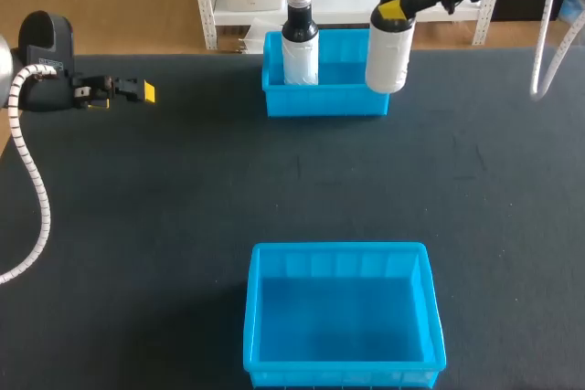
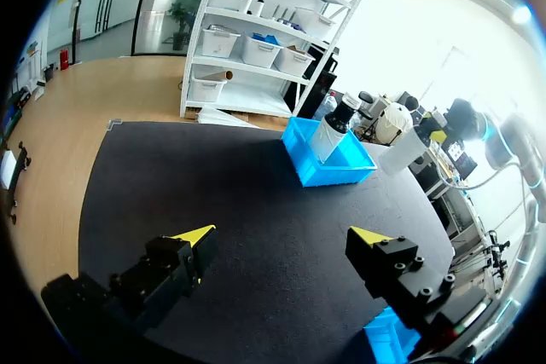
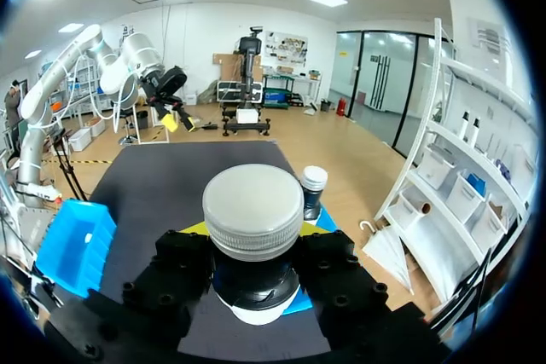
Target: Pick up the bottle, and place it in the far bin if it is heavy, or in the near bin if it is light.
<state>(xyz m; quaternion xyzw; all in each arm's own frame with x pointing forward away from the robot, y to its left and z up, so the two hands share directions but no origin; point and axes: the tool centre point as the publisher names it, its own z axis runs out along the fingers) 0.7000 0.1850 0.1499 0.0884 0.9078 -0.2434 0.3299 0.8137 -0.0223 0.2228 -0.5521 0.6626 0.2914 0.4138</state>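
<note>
Dark table mat [image 1: 164,189] is carrying two blue bins, the far bin [image 1: 320,103] and the near bin [image 1: 254,317]. Right gripper [image 1: 395,9] is pinching the white bottle [image 1: 388,57] at its neck and holding it upright over the far bin's right end. A dark bottle [image 1: 300,41] is standing in that bin's left part. Left gripper [image 1: 137,91] is hovering over the mat's left side with its fingers spread apart.

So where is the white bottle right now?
In the head view, the right gripper holds the white bottle by its neck at the far bin's right end, right of the dark bottle standing in that bin.
</note>
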